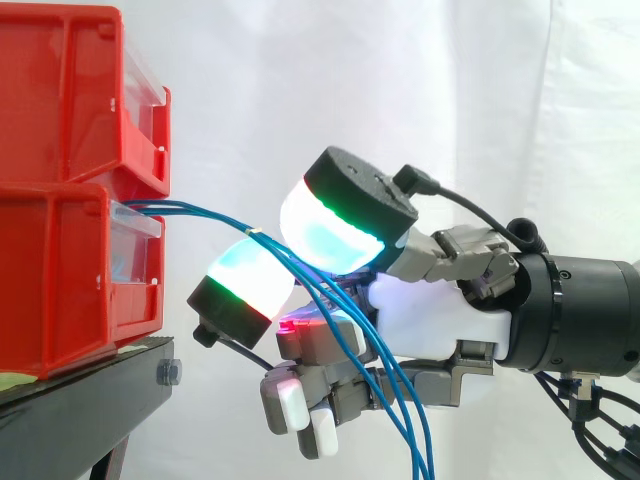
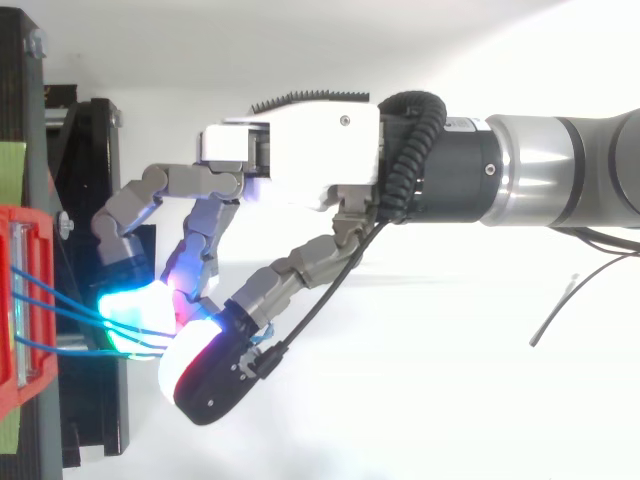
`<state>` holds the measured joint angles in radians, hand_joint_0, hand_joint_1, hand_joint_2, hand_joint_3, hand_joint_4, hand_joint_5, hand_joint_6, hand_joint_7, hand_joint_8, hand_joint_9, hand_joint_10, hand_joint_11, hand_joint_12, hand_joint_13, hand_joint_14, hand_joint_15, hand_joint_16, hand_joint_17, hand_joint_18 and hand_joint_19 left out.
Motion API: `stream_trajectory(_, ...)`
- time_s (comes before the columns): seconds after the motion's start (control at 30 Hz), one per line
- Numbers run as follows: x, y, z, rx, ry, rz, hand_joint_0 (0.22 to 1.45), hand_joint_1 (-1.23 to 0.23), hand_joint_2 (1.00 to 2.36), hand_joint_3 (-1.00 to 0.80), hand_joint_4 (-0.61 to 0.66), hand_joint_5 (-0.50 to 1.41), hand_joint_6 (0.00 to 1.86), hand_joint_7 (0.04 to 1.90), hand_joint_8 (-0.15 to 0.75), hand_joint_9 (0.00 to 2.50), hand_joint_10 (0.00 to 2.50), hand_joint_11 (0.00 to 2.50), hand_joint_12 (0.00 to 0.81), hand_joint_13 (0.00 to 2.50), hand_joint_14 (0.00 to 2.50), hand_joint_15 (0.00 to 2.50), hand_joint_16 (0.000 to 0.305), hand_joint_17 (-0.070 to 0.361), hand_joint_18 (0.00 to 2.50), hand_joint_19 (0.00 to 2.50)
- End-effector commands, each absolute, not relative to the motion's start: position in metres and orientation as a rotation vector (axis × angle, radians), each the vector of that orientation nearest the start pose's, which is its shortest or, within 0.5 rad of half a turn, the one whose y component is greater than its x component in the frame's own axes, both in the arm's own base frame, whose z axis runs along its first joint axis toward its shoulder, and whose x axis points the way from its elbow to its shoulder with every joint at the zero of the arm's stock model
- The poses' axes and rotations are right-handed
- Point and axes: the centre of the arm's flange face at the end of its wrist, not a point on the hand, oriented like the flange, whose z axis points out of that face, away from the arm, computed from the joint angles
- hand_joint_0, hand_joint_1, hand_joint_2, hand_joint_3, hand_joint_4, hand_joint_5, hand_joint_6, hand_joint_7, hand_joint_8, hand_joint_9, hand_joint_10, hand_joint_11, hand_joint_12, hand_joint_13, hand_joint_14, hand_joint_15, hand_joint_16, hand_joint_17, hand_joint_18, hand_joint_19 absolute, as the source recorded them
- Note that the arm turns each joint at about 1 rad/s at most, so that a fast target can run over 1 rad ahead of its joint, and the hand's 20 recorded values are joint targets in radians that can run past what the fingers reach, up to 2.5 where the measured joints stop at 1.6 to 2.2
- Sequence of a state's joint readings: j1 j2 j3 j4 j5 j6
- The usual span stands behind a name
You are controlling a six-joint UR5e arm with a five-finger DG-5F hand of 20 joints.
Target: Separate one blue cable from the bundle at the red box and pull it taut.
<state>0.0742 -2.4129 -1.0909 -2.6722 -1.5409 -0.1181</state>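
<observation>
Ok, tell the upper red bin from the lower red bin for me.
The blue cables run out of the lower red bin; none leave the upper red bin. The lower red bin rests on the black stand; the upper red bin sits on it. Both are red with a clear front panel.

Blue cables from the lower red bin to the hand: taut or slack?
Slack: the thin blue cables leave the lower red plastic bin in a curve and droop past the hand.
</observation>
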Motion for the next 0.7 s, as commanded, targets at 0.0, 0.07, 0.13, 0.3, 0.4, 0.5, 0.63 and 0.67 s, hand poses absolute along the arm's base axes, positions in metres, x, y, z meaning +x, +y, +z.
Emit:
stream_trajectory(0.0, 0.8014, -0.0776, 0.2181, 1.029, 1.206, 1.202, 0.64, -0.82, 1.01, -0.42, 0.1, -0.18, 0.83, 1.08, 0.27, 1.16, 0.03, 1.19, 0.353, 0.99, 0.03, 0.7, 0.05, 0.112, 0.85, 0.85)
stream_trajectory(0.07, 0.8012, -0.0764, 0.2174, 1.029, 1.208, 1.203, 0.61, -0.76, 1.01, -0.31, 0.1, -0.18, 0.82, 1.08, 0.269, 1.17, 0.03, 1.2, 0.357, 0.99, 0.03, 0.7, 0.05, 0.112, 0.84, 0.87)
stream_trajectory(0.13, 0.8011, -0.0776, 0.2174, 1.03, 1.207, 1.202, 0.59, -0.71, 1.02, -0.26, 0.1, -0.17, 0.8, 1.08, 0.275, 1.17, 0.03, 1.17, 0.359, 1.0, 0.03, 0.69, 0.051, 0.115, 0.84, 0.87)
stream_trajectory(0.3, 0.8015, -0.0764, 0.2181, 1.028, 1.207, 1.204, 0.6, -0.59, 1.02, -0.24, 0.11, -0.15, 0.75, 1.12, 0.277, 1.19, 0.03, 1.15, 0.363, 1.01, 0.03, 0.69, 0.051, 0.114, 0.84, 0.88)
stream_trajectory(0.4, 0.8012, -0.0764, 0.2174, 1.029, 1.208, 1.203, 0.61, -0.54, 1.02, -0.24, 0.12, -0.15, 0.74, 1.15, 0.279, 1.2, 0.03, 1.13, 0.362, 1.01, 0.03, 0.7, 0.051, 0.114, 0.84, 0.89)
stream_trajectory(0.5, 0.8012, -0.0764, 0.2174, 1.029, 1.208, 1.203, 0.62, -0.47, 1.02, -0.26, 0.13, -0.14, 0.74, 1.17, 0.286, 1.22, 0.03, 1.14, 0.368, 1.03, 0.03, 0.69, 0.051, 0.114, 0.84, 0.88)
stream_trajectory(0.63, 0.8012, -0.0766, 0.2174, 1.03, 1.207, 1.202, 0.62, -0.45, 1.02, -0.28, 0.14, -0.14, 0.76, 1.15, 0.286, 1.22, 0.03, 1.14, 0.37, 1.03, 0.03, 0.7, 0.051, 0.114, 0.85, 0.87)
stream_trajectory(0.67, 0.8012, -0.0767, 0.2174, 1.031, 1.206, 1.201, 0.62, -0.46, 1.02, -0.28, 0.14, -0.14, 0.76, 1.15, 0.284, 1.22, 0.03, 1.15, 0.369, 1.03, 0.02, 0.7, 0.051, 0.114, 0.85, 0.87)
